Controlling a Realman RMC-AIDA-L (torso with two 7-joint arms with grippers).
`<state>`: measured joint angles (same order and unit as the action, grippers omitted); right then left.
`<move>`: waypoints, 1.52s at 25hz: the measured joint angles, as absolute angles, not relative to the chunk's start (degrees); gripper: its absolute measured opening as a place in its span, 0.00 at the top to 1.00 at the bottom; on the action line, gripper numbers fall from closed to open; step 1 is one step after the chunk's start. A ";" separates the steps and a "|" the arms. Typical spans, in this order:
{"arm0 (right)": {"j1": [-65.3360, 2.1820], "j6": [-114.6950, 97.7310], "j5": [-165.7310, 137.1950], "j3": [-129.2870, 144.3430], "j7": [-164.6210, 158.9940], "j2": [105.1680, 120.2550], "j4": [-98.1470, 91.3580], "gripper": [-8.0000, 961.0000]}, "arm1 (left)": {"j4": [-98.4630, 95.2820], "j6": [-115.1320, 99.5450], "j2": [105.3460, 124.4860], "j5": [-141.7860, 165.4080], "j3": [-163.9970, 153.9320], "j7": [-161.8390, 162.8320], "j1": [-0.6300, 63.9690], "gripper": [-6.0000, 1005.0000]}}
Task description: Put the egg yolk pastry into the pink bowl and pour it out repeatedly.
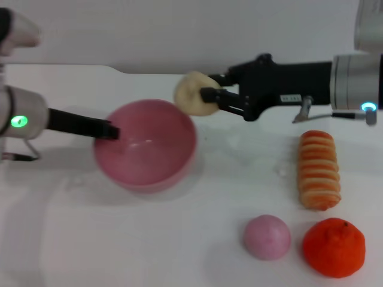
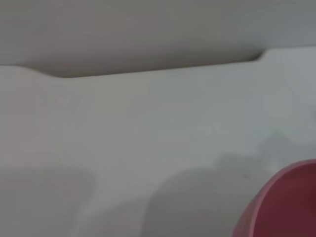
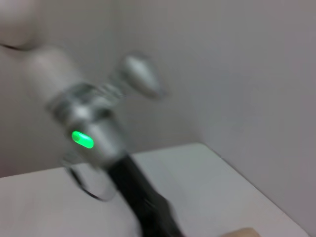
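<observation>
Arms reach in from both sides toward the pink bowl point(image 1: 145, 144), the landmark here, which is held up off the white table point(image 1: 119, 245). From the right of the bowl, the right arm stretches out level, its black gripper point(image 1: 210, 99) closed on the egg yolk pastry point(image 1: 193, 93) and holding it in the air just above the bowl's far right rim. From the left, the left gripper point(image 1: 111, 131) comes in low with its black fingers clamped on the bowl's left rim; the bowl looks slightly tipped.

Inside, the bowl is empty, showing only a smooth, glossy pink inner wall. It is round, deep and plain.

Well to the right of the bowl lies a long ridged bread roll point(image 1: 319, 170), banded orange and cream. Nearer the robot than the roll sits a rough-skinned orange fruit point(image 1: 334, 247), and just beside that, on the bowl's side, a smooth matte pink ball point(image 1: 267, 237). The pastry is pale cream, lumpy and rounded, with a dimple facing the gripper.
</observation>
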<state>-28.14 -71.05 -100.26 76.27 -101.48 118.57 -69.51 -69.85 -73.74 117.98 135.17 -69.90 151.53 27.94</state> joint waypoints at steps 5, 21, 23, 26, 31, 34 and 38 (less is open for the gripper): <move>-32.03 -74.56 -104.97 78.86 -103.66 118.62 -70.87 0.77 | -68.12 -71.67 118.37 133.69 -75.31 152.91 31.63 1.00; -31.88 -70.49 -111.52 76.32 -110.59 118.99 -71.44 0.39 | -67.93 -66.40 118.05 132.29 -76.89 152.34 31.82 1.00; -30.79 -69.87 -109.86 72.67 -110.58 119.00 -71.43 0.39 | -68.15 -64.36 118.05 132.22 -77.54 151.14 30.95 1.00; -28.85 -68.23 -108.68 66.77 -110.59 118.97 -70.19 0.38 | -70.03 -59.06 118.16 131.02 -80.56 148.37 28.59 0.99; -26.68 -66.45 -108.63 58.46 -109.98 118.58 -64.74 0.38 | -76.97 -42.02 118.06 130.92 -94.89 141.89 21.62 0.99; -25.85 -66.34 -108.62 54.23 -108.63 118.50 -61.58 0.37 | -79.48 -28.34 118.13 133.68 -105.31 136.78 17.73 0.99; -24.85 -66.29 -108.63 51.57 -107.55 118.48 -59.60 0.37 | -78.16 -11.26 118.18 139.29 -117.17 132.71 15.18 0.99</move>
